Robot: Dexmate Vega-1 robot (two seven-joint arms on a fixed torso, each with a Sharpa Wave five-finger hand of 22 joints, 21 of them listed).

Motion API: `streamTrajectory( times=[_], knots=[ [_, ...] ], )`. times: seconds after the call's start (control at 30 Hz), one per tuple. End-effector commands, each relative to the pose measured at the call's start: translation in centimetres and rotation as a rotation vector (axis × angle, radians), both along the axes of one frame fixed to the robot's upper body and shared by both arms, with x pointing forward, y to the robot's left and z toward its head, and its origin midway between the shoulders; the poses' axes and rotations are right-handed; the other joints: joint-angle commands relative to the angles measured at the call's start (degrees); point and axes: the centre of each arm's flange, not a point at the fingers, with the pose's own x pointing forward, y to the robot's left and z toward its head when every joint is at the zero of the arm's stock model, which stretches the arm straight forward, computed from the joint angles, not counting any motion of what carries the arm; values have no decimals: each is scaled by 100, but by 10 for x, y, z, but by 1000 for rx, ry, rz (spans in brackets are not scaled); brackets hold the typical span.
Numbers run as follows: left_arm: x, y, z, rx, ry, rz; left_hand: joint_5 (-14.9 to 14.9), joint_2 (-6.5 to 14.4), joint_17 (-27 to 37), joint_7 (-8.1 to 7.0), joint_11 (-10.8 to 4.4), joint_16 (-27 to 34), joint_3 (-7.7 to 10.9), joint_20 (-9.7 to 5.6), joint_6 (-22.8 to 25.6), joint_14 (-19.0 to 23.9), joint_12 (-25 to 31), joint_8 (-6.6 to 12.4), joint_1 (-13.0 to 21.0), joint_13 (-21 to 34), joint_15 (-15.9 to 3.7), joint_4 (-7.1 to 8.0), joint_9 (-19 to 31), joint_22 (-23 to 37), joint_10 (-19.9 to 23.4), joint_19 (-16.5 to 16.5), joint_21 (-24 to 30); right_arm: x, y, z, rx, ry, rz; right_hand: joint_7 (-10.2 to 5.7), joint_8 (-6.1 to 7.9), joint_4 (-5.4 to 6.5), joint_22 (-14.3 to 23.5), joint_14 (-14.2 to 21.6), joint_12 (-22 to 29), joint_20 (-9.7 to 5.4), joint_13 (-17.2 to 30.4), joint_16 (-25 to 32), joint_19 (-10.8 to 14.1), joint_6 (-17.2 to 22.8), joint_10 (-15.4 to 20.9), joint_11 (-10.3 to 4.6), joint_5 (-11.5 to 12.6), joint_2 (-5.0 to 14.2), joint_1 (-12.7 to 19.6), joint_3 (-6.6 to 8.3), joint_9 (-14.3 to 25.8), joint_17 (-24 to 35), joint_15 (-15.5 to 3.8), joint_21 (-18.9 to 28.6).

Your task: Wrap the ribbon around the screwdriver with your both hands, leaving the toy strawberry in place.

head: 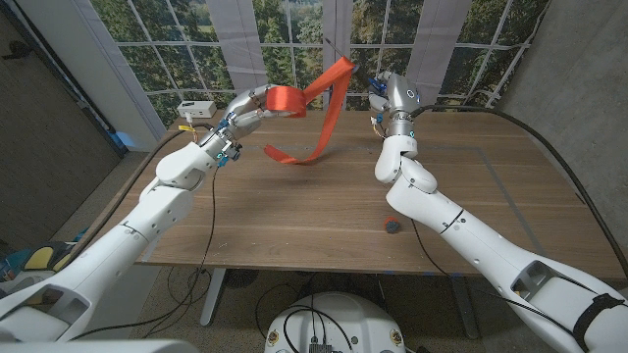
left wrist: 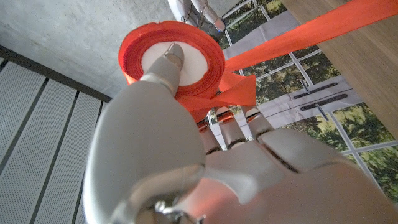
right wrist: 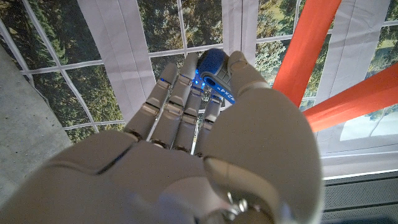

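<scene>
My left hand (head: 247, 108) is raised over the table's far left and holds an orange ribbon roll (head: 285, 96). In the left wrist view the left hand (left wrist: 205, 168) grips the roll (left wrist: 171, 59) by its white core. A ribbon strip (head: 334, 83) climbs from the roll toward my right hand (head: 391, 95), and a loose tail (head: 304, 155) hangs down to the table. In the right wrist view my right hand (right wrist: 211, 143) grips the blue-handled screwdriver (right wrist: 211, 62), with ribbon bands (right wrist: 311, 43) beside it. The toy strawberry (head: 392, 225) lies on the table by my right forearm.
A white box (head: 196, 108) sits at the far left corner of the wooden table (head: 294, 216). A black cable (head: 549, 147) runs along the table's right side. Window panes stand behind the table.
</scene>
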Motion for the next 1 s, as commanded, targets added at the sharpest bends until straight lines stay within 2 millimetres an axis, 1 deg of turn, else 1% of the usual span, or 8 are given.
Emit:
streamTrajectory(
  times=[0.03, 0.13, 0.33, 0.57, 0.7, 0.77, 0.93, 1.0],
  knots=[
    [11, 12, -32, -280, 65, 55, 41, 211, 32, 634, 144, 15, 241, -35, 716, 78, 1136, 405, -200, 1034, -698, 227, 196, 29, 1065, 69, 49, 0, -1, -1, -10, -12, 6, 67, 58, 72, 23, 107, 46, 37, 400, 3, -18, 1418, 909, -247, 48, 130, 113, 114, 59, 12, -417, 50],
    [13, 13, -35, -331, 68, 69, 41, 210, 37, 619, 143, 17, 237, -39, 718, 81, 1136, 406, -203, 1042, -701, 228, 191, 31, 1058, 90, 62, 0, 0, -1, -21, -16, 12, 62, 59, 76, 23, 106, 50, 38, 405, 1, -19, 1422, 911, -256, 47, 131, 109, 115, 60, 17, -422, 51],
    [26, 11, -34, -406, 114, -64, 40, 197, 42, 580, 106, 18, 226, -83, 741, 98, 1131, 417, -218, 1022, -711, 230, 179, 33, 1093, 115, 86, -3, 6, -4, -120, -52, 91, 68, 55, 76, 23, 95, 56, 28, 407, -1, -40, 1422, 924, -244, 45, 132, 107, 116, 59, 33, -426, 47],
    [39, 6, -30, -454, 149, -153, 40, 190, 37, 570, 99, 9, 222, -100, 747, 106, 1128, 422, -237, 1013, -713, 237, 169, 35, 1114, 118, 99, -9, 11, -7, -140, -63, 155, 60, 46, 64, 23, 77, 51, 7, 412, -10, -74, 1413, 905, -241, 45, 128, 123, 124, 56, 51, -455, 39],
    [42, 6, -27, -451, 156, -131, 39, 192, 48, 566, 98, 17, 215, -109, 755, 111, 1121, 426, -242, 1013, -715, 239, 164, 36, 1103, 119, 105, -14, 10, -7, -137, -89, 195, 48, 40, 67, 23, 65, 47, 6, 413, -15, -92, 1408, 895, -252, 44, 129, 119, 124, 52, 60, -446, 35],
    [41, 7, -24, -433, 145, -98, 39, 192, 52, 553, 99, 17, 214, -109, 757, 110, 1118, 427, -242, 1017, -717, 237, 162, 36, 1095, 117, 107, -17, 11, -7, -169, -110, 227, 46, 38, 61, 23, 64, 50, 3, 417, -13, -94, 1411, 895, -245, 45, 131, 130, 128, 50, 68, -462, 35],
    [43, 8, -19, -438, 146, -93, 40, 189, 56, 564, 88, 16, 211, -113, 756, 110, 1114, 429, -245, 1007, -720, 236, 155, 37, 1113, 114, 114, -28, 17, -4, -215, -150, 321, 37, 34, 60, 23, 52, 49, -12, 425, -4, -106, 1410, 884, -246, 42, 130, 135, 121, 49, 102, -484, 35],
    [43, 9, -17, -439, 147, -87, 40, 186, 59, 553, 87, 16, 210, -114, 759, 114, 1114, 431, -246, 1008, -718, 234, 152, 37, 1116, 113, 118, -33, 20, -3, -236, -161, 312, 26, 30, 65, 23, 40, 51, -16, 428, -8, -107, 1406, 884, -252, 42, 135, 133, 121, 48, 109, -496, 37]
  ],
)
